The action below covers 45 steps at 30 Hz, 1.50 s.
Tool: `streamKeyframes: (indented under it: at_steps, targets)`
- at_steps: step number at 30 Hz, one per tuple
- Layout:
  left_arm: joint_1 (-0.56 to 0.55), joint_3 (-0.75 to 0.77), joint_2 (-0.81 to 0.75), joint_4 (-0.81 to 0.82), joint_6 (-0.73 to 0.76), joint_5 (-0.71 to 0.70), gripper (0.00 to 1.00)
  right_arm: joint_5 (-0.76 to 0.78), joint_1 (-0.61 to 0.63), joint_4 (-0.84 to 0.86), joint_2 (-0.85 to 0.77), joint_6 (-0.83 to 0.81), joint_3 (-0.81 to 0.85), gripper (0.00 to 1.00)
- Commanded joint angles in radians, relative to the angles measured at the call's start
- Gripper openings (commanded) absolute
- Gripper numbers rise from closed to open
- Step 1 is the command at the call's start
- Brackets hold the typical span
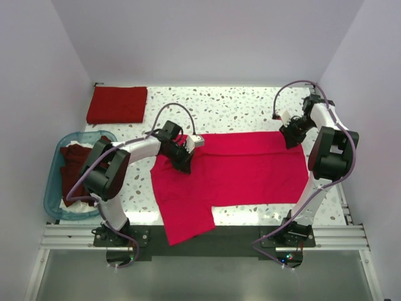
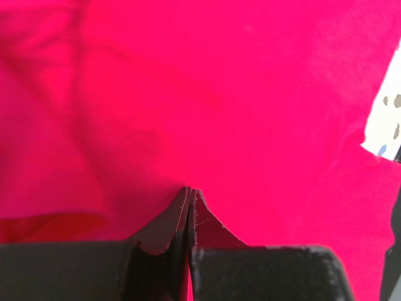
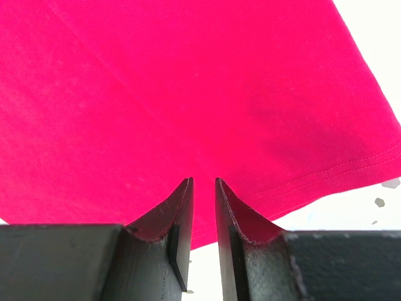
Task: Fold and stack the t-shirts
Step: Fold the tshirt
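Left claw (image 2: 190, 190) pinched on crimson t-shirt (image 1: 250, 169), right claw (image 3: 203, 180) slightly apart over hem; first fold made, right must clamp before lift

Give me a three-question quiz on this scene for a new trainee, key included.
1. True or false: the folded red shirt lies inside the blue tub.
2. The left hand and the right hand are both at which shirt? A) the folded one B) the bright pink shirt spread on the table C) the dark shirts in the tub
3. Fill in: part of the pink shirt reaches past the table's ____ edge.
Key: 1 false, it lies on the table's far left corner; 2 B; 3 near.
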Motion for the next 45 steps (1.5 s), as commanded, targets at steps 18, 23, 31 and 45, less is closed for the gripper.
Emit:
streamKeyframes:
  at_steps: [18, 23, 31, 45]
  targets:
    - [0.276, 0.004, -0.245, 0.0, -0.124, 0.109, 0.37, -0.313, 0.199, 0.031, -0.164, 0.318, 0.076, 0.34]
    - [0.358, -0.023, -0.178, 0.012, -0.133, 0.093, 0.41, -0.393, 0.365, 0.258, -0.161, 0.541, 0.037, 0.43]
    - [0.375, 0.015, -0.064, 0.077, -0.181, 0.111, 0.41, -0.405, 0.607, 0.571, 0.047, 0.846, 0.151, 0.44]
    - [0.375, 0.009, 0.037, 0.12, -0.227, 0.138, 0.41, -0.373, 0.81, 0.561, 0.172, 0.705, 0.246, 0.5]
